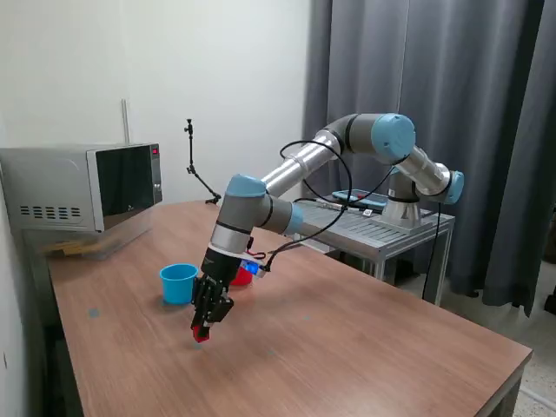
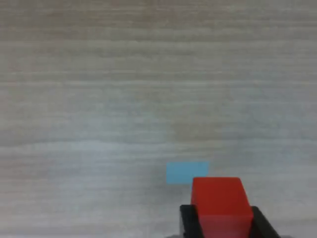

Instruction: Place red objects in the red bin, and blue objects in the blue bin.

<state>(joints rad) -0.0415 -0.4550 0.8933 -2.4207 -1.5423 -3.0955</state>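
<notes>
red cube (image 2: 221, 203) | black hand (image 2: 221, 220) | light-blue cup (image 1: 178, 282) | red cup (image 1: 241, 277) | wood-grain table (image 1: 347, 347)

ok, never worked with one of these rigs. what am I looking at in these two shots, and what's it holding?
The machine is a single jointed robot arm, grey with light-blue joint caps, mounted on a small metal stand beside a wooden table. The wide picture comes from a camera off the arm; the close-up comes from a camera on its wrist, looking down past the gripper at the tabletop.

On the table stand a light-blue cup and, mostly hidden behind the arm, a red cup. A microwave sits at the exterior view's left.

The gripper is shut on a small red cube, held low over the table. The pale blue patch near it looks like a flat mark on the wood.
</notes>
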